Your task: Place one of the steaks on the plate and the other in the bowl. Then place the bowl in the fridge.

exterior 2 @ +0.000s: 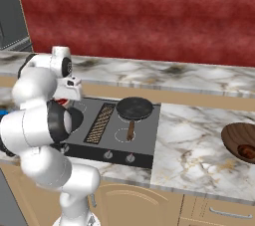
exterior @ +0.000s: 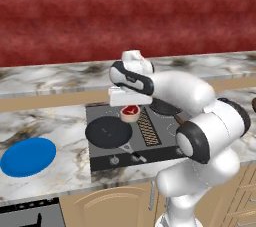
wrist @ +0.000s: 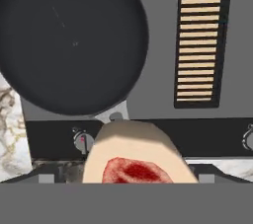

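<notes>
A dark red mottled wall [exterior: 125,11] spans the room beyond my jaws. Against it runs a marble-patterned surface [exterior: 45,121] in white, grey and brown veining, stepped to a raised rear ledge [exterior: 60,78] with a tan band under it. Directly below my jaws a dark grey cooktop [exterior: 160,146] is set into the surface, with a slatted vent strip [wrist: 200,35] and a row of control knobs [exterior 2: 108,155] along its near edge. Tan wood cabinet doors [exterior 2: 129,205] with metal bar handles [exterior 2: 226,213] sit under the surface. Lighting is even, with no strong shadows.
</notes>
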